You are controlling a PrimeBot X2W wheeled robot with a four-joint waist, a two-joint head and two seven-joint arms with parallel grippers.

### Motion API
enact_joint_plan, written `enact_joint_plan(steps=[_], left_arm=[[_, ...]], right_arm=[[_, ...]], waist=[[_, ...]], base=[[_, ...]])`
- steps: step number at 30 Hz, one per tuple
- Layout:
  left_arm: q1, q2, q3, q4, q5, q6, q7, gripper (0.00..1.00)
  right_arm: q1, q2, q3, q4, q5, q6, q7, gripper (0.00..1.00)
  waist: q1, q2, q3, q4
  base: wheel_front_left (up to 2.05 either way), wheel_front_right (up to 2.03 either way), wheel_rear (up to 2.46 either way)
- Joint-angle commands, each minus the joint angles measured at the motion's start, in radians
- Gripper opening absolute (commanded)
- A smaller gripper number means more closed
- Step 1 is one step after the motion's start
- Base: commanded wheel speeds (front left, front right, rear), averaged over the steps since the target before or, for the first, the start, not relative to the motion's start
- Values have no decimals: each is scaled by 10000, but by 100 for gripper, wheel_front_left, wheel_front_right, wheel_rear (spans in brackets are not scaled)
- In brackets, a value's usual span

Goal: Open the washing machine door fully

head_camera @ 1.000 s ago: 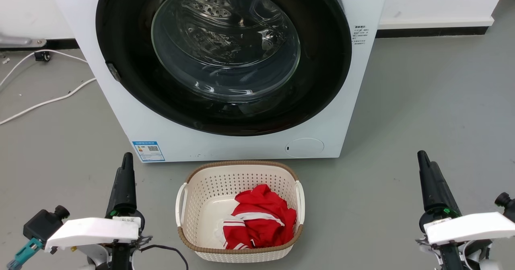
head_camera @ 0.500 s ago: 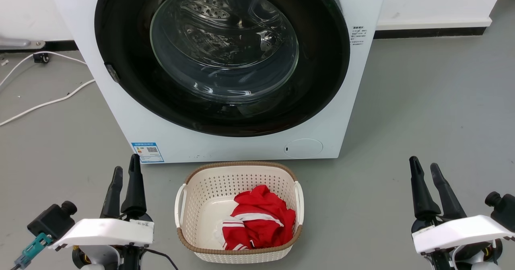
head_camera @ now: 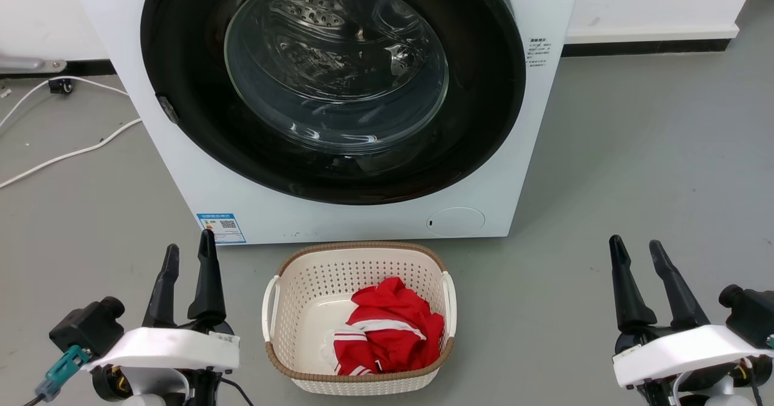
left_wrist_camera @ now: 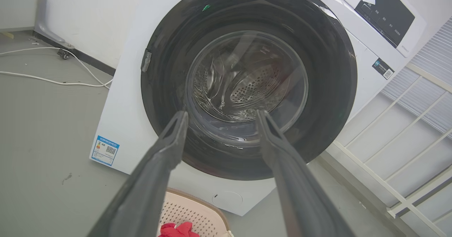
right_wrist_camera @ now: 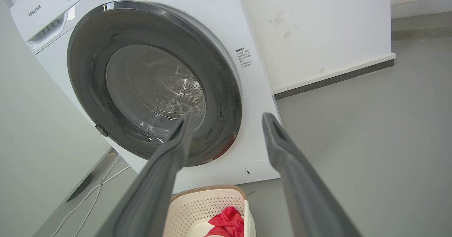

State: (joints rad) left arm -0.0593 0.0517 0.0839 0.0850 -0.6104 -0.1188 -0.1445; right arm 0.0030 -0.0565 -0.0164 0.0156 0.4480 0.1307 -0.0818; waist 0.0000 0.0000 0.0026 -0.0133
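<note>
Left hand change: the left hand (head_camera: pixel 190 242) has turned so its two open fingers show as a narrow V, where a second ago they lined up as one spike. It holds nothing.
Right hand change: the right hand (head_camera: pixel 635 242) has turned in the same way, just as wide open, and is also empty.
Door change: none. The washing machine door (head_camera: pixel 335 67) is closed as before, lying flat against the front of the washing machine (head_camera: pixel 181 170).
Door position: it fills nearly the whole width of the machine front, above and beyond the basket, well apart from both hands.
Door make: a broad glossy black ring around a bulging clear glass bowl. The perforated steel drum shows through the glass, and the right wrist view shows a thin bright metal edge around the ring.
Hand make: long, tapered, matte dark fingers (left_wrist_camera: pixel 166 152) rising from white plastic housings.
Basket: the basket (head_camera: pixel 363 246) is cream perforated plastic with a brown woven rim. It stands on the floor just in front of the machine, between the hands.
Contents: a crumpled red garment (head_camera: pixel 390 330) with white stripes.
Machine front: smooth white, with a small round flap (head_camera: pixel 455 221) at the lower right and a blue sticker (head_camera: pixel 221 227) at the lower left.
Floor: the floor (head_camera: pixel 635 152) is smooth grey, with white cables (head_camera: pixel 72 152) trailing on the robot's left of the machine.
</note>
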Motion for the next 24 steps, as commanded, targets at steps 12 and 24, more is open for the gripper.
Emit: enact_joint_plan(steps=[12,24], left_arm=[[-77,9,-33,-178,1666,13,-354,100],[18,1,-72,-114,2982,46,-621,100]], right_arm=[[62,29,78,-416,-1452,0,9,100],[169,45,174,-546,-2590,0,56,100]], waist=[[0,0,1,-59],[0,0,-4,-114]], base=[[0,0,0],[0,0,0]])
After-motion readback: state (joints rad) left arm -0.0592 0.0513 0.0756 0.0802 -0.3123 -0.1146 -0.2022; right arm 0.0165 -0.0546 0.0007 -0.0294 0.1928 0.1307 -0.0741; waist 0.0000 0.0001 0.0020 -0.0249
